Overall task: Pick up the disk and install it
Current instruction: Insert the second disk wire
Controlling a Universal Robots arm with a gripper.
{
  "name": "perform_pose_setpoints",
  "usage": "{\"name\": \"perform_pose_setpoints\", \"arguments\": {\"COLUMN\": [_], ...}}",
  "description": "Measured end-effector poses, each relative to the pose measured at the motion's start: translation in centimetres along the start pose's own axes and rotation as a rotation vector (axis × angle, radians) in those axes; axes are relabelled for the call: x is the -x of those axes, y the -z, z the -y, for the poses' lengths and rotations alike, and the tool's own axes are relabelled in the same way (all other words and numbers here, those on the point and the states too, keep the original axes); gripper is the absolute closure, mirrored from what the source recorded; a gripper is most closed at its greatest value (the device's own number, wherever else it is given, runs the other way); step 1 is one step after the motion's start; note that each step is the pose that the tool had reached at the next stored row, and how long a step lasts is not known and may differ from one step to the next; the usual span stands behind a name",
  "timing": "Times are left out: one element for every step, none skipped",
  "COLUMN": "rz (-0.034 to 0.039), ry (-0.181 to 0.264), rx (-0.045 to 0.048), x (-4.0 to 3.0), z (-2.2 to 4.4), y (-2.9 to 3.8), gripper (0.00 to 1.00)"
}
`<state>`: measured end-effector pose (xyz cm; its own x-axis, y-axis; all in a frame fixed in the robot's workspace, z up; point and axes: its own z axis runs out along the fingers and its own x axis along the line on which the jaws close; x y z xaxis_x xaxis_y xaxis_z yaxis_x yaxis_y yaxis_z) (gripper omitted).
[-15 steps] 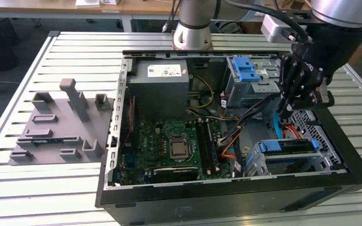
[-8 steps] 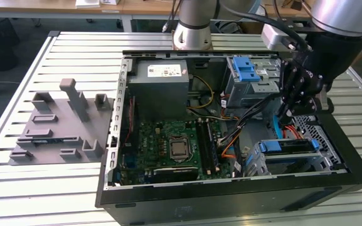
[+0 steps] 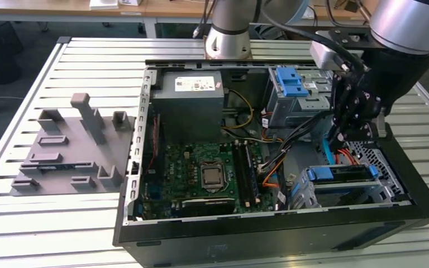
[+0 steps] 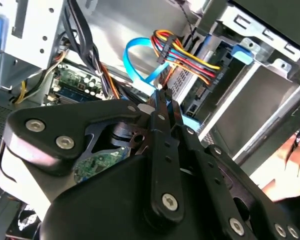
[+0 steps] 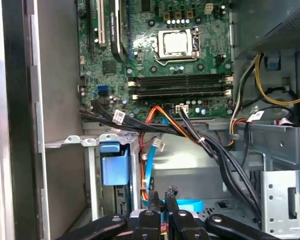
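Deep inside the open computer case (image 3: pixel 136 167), toward its corner at the exterior view's right, the hand (image 3: pixel 346 137) hangs above the drive cage (image 3: pixel 348 187), its fingers (image 5: pixel 171 200) drawn close together on the blue cable. The disk (image 3: pixel 339 174), in its blue carrier, lies in that cage just below the hand. The case stands on the slatted tabletop (image 3: pixel 20 218), beside a grey fixture (image 3: pixel 69 148).
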<state>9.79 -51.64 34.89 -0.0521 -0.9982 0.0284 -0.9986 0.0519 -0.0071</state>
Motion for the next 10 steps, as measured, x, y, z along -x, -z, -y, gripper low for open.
{"name": "perform_pose_setpoints", "arguments": {"rz": [0.0002,0.0005,0.0007,0.0009,0.0010,0.0013,0.0013,0.0013,0.0013,0.0014], "ry": [0.000,0.000,0.000,0.000,0.000,0.000,0.000,0.000,0.000,0.000], "rx": [-0.0029,-0.0074,-0.0119,-0.0163,-0.0207,-0.0234,-0.0243,-0.0242,-0.0243,-0.0244], "x": [-0.15,-0.34,-0.54,-0.73,-0.93,-1.08,-1.21,-1.33,-1.44,-1.53], "z": [0.01,0.02,0.03,0.04,0.05,0.06,0.07,0.07,0.06,0.07], "y": [-0.04,-0.09,-0.13,-0.17,-0.23,-0.31,-0.42,-0.55,-0.69,-0.79], "gripper": [0.84,0.84,0.84,0.84,0.84,0.84,0.84,0.84,0.84,0.84]}}
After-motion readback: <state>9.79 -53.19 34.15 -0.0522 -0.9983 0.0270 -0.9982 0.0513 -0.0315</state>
